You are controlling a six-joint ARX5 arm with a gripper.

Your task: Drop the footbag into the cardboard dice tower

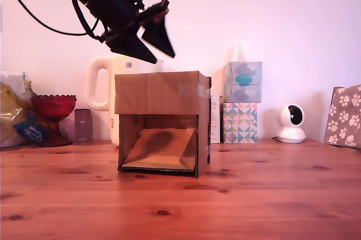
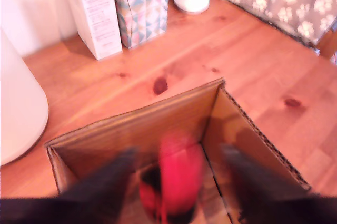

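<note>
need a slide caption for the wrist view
Blurred red and black footbag below the open gripper fingers, falling inside the cardboard dice tower.

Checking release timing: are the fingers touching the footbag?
Apart. The wrist view shows the blurred footbag below the spread fingers, falling inside the open tower.

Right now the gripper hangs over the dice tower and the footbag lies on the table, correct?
Not on the table: the wrist view shows the footbag, blurred, below the open gripper's fingers, falling inside the dice tower.
</note>
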